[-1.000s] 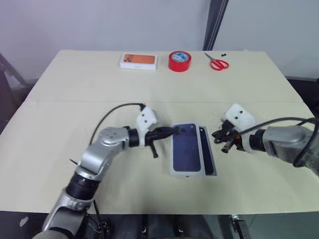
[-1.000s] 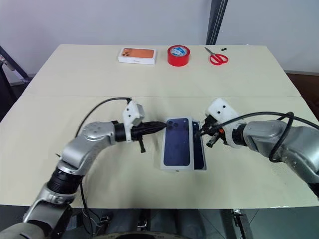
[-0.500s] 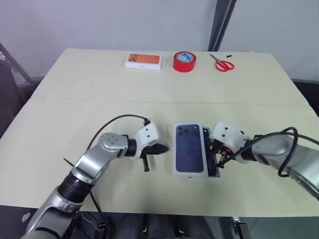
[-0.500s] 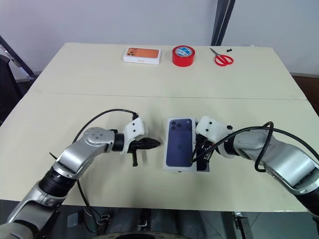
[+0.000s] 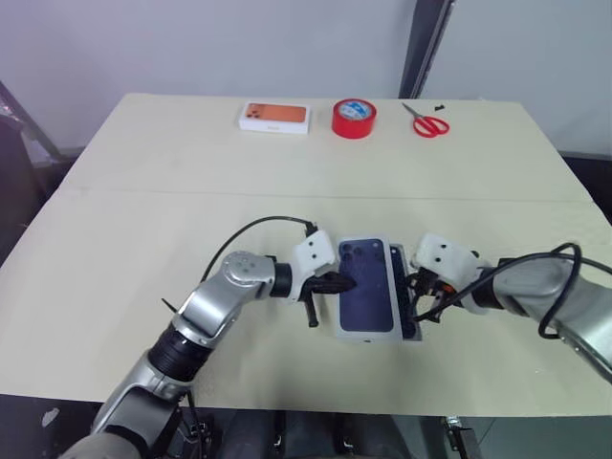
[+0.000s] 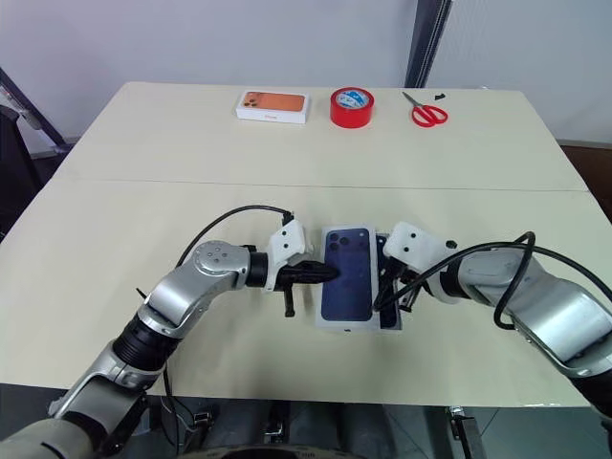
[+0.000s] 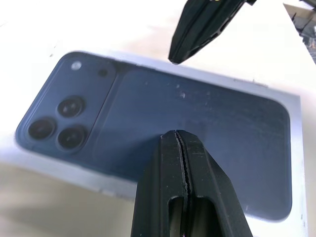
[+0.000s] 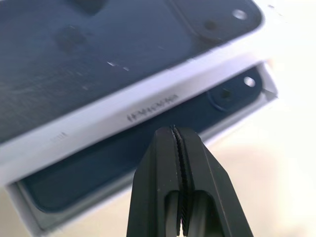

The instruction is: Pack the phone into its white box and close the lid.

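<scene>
Pressing lid (image 5: 367, 284) from both sides, both grippers' jaws closed, empty.

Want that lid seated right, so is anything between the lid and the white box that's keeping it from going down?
Nothing visible blocks it. The lid lies skewed on the white box, the phone still showing along one side. Both grippers, left gripper and right gripper, flank it, jaws shut.

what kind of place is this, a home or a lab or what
Probably a lab or test workspace: a plain beige table against bare walls, holding only staged props, such as red tape, red scissors and a boxed orange phone.
</scene>
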You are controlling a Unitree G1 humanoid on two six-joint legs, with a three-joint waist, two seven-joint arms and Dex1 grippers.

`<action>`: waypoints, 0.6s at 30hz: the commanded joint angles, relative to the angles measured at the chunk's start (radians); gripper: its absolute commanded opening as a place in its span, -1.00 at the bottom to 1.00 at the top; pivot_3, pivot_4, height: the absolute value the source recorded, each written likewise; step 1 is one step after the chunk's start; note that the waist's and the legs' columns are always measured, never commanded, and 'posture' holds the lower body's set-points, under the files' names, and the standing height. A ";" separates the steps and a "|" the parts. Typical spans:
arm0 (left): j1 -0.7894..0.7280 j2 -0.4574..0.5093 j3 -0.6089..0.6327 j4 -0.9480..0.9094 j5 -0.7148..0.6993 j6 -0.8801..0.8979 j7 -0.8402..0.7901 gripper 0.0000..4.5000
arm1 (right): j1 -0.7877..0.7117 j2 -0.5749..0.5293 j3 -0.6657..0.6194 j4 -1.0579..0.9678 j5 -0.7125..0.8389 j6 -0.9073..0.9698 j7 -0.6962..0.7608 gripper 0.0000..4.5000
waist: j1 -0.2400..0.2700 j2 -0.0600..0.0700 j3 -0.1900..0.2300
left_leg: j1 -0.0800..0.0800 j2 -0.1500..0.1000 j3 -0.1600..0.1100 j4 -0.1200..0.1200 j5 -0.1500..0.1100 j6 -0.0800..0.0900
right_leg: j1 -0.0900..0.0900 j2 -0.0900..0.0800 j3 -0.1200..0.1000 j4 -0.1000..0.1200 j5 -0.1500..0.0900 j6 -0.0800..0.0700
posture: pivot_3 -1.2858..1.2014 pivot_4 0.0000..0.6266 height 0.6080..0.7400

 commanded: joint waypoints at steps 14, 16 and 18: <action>-0.016 0.137 -0.048 -0.001 0.092 0.002 -0.004 -1.00 | 0.002 0.055 -0.014 -0.055 -0.058 0.024 0.015 -0.97 | 0.003 0.000 0.000 | 0.000 -0.001 0.000 0.000 0.000 0.000 | 0.001 0.000 0.000 0.000 0.000 0.000 | 0.03 -0.52 0.77; -0.025 0.099 -0.053 0.019 0.087 -0.002 -0.001 -1.00 | -0.001 0.064 -0.008 -0.056 -0.063 0.028 0.019 -0.97 | 0.002 0.000 0.000 | 0.000 -0.001 0.000 0.000 0.000 0.000 | 0.001 0.000 0.000 0.000 0.000 0.000 | 0.03 -0.52 0.77; -0.028 0.062 -0.049 0.032 0.080 -0.003 0.003 -1.00 | -0.002 0.069 -0.003 -0.057 -0.070 0.030 0.023 -0.97 | 0.001 0.000 0.000 | 0.000 -0.001 0.000 0.001 0.000 0.000 | 0.001 0.000 0.000 0.000 0.000 0.000 | 0.03 -0.52 0.77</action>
